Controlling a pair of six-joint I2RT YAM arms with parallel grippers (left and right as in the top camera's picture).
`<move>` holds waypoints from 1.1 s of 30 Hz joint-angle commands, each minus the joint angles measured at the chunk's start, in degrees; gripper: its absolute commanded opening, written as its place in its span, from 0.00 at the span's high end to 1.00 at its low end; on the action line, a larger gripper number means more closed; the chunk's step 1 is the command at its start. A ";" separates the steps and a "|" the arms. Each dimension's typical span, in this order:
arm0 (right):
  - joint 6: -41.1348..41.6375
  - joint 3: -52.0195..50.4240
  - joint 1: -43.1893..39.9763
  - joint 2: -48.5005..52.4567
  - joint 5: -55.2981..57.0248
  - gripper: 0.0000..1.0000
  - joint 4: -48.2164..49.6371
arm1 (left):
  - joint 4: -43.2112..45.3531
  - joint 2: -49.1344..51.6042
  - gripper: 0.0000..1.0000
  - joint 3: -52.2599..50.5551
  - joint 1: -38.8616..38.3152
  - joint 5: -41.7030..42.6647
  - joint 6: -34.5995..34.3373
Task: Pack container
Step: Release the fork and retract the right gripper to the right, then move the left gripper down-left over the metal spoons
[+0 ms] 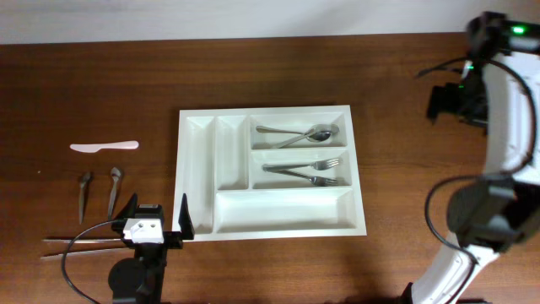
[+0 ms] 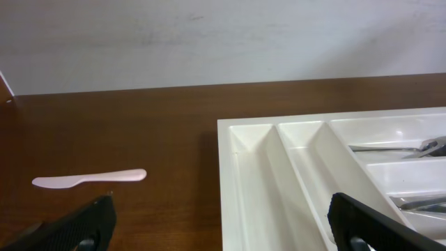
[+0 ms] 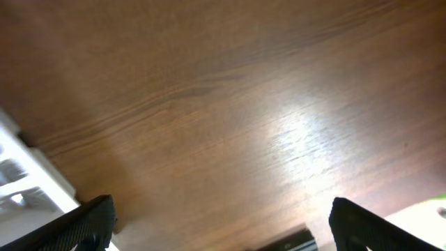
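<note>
The container (image 1: 283, 209) is a large white cutlery tray in the middle of the table. Two spoons (image 1: 297, 133) lie in its upper right compartment and two forks (image 1: 309, 171) in the one below; the other compartments are bare. My left gripper (image 1: 159, 218) hovers open at the tray's front left corner with nothing between its fingers. In the left wrist view the left gripper (image 2: 223, 226) straddles the container's left rim (image 2: 230, 160). My right gripper (image 1: 445, 101) is far right of the tray, and the right wrist view shows it (image 3: 226, 226) open and empty over bare wood.
A pink plastic knife (image 1: 104, 146) lies left of the tray, also seen in the left wrist view (image 2: 89, 178). Two dark-handled utensils (image 1: 99, 191) lie below it, and chopsticks (image 1: 84, 245) rest near the front edge. A corner of the tray (image 3: 35, 174) shows at the right wrist view's left.
</note>
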 commanded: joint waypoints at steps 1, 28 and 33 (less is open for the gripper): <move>-5.14 -1.79 -1.77 -9.97 -3.65 0.01 -0.35 | 0.20 -0.50 0.01 -0.61 0.24 -0.37 0.87; -15.23 -43.08 -21.57 -20.37 -0.57 0.01 33.70 | 0.20 -0.50 0.01 -0.61 0.24 -0.37 0.87; -14.16 -43.08 -22.69 -20.35 -1.64 0.01 34.84 | 0.20 -0.50 0.01 -0.61 0.24 -0.37 0.87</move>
